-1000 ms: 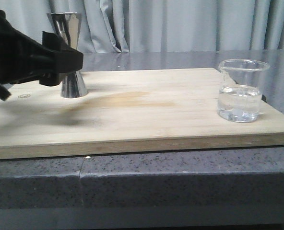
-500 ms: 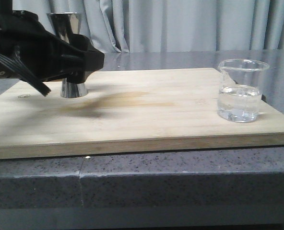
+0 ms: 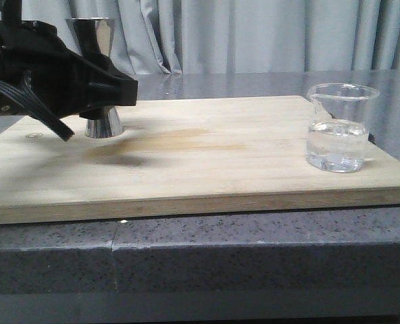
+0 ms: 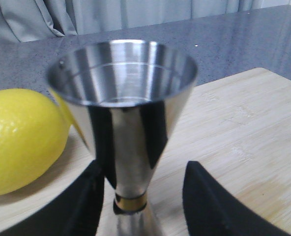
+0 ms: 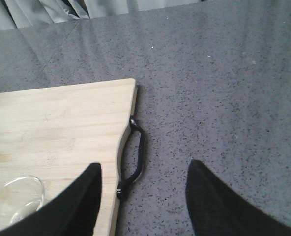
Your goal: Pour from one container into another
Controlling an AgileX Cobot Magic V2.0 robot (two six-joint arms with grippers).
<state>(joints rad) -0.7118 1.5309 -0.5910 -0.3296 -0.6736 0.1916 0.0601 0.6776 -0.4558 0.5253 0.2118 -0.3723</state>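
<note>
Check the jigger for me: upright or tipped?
Upright. The jigger stands on its base on the cutting board, open cup facing up, between the left gripper's open fingers.

Soft, even, dimmish light; the left gripper [image 3: 122, 91] casts a blurred shadow on the cutting board [image 3: 207, 162]. The jigger [image 4: 123, 128] looks slightly soft close up.

Left gripper [image 4: 143, 206] jaws parted.

A grey speckled stone counter [image 3: 254, 250] carries a pale wooden cutting board [image 3: 207, 162] with a black handle [image 5: 135, 157] at one end
</note>
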